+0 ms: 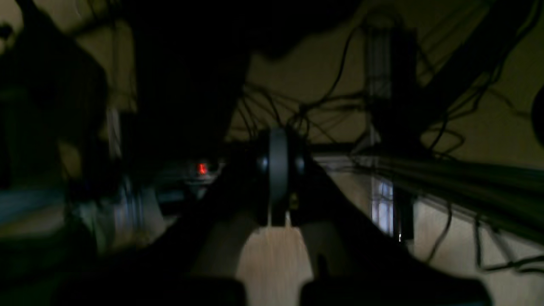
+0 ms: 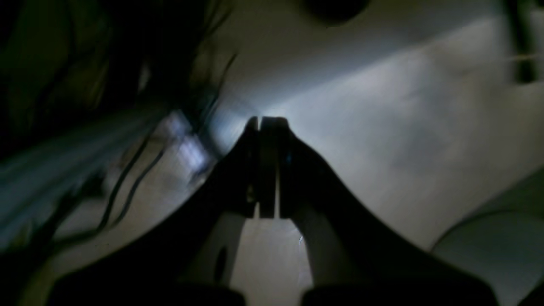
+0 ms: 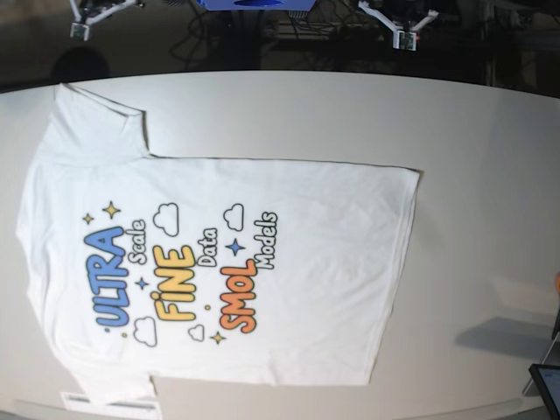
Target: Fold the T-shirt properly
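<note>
A: What is recorded in the left wrist view?

B: One left gripper (image 1: 278, 170) is seen, its jaws pressed together with nothing clamped between them. Beyond the jaw tips, a tangle of cables (image 1: 297, 106) is seen over the dim floor; the count cannot be made, as the picture is dark and blurred. One small red light (image 1: 202, 168) is noted to the left of the jaws. The T-shirt is not shown here.

A: And the right wrist view?

B: One right gripper (image 2: 265, 165) is seen, likewise clenched on nothing. Ahead of and to the right of the jaws a pale surface (image 2: 382, 127) is lit; to the left of the jaws, blurred dark cables are smeared by motion. A pale curved shape at the lower right edge is cut off and cannot be identified.

A: The base view?

B: One T-shirt (image 3: 289, 297) is laid flat on one table (image 3: 490, 175), print upward, collar end toward the left edge of the picture. Three coloured words are counted: "ULTRA", "FINE", "SMOL". The lower sleeve ends just above the bottom edge. Neither set of jaws is visible in this view; only arm parts are visible along the top edge, well apart from the shirt.
</note>
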`<action>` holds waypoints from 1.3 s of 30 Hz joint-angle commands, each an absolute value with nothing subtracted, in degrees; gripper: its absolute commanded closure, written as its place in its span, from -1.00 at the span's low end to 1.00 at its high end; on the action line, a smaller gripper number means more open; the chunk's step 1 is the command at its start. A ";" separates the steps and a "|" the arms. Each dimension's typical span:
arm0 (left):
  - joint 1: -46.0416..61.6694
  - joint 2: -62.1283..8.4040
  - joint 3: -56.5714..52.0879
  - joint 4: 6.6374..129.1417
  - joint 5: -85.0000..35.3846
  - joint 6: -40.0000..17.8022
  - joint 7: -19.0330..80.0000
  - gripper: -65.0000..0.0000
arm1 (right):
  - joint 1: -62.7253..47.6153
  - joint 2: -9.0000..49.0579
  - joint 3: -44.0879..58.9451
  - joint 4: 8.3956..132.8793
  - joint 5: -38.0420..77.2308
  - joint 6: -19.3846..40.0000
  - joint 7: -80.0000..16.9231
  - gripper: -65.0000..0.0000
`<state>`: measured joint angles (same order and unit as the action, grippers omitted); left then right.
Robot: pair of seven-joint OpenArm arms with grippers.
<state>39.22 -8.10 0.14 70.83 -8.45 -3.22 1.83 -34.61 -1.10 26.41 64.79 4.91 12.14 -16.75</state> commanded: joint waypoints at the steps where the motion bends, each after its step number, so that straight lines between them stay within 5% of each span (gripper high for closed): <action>1: 38.81 -8.22 0.22 67.82 -8.48 -3.03 0.84 1.00 | -34.24 0.13 24.92 61.49 4.88 11.91 -16.22 0.99; 13: 14.29 -8.13 0.31 16.04 -8.31 -3.03 1.36 1.00 | -16.75 3.74 16.40 24.92 4.97 11.91 -13.49 0.99; 22: 14.37 -6.81 0.31 16.66 -8.22 -3.03 -0.75 0.84 | -15.96 3.74 16.40 21.32 4.97 11.47 -8.22 0.62; 39: 14.11 -6.20 0.31 16.66 -8.22 -3.03 -0.75 0.84 | -15.96 4.53 16.40 21.32 4.88 11.65 -8.48 0.59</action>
<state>13.65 -6.02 0.40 16.56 -8.19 -3.25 -0.49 -15.55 4.23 16.36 21.19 4.97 11.53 -8.45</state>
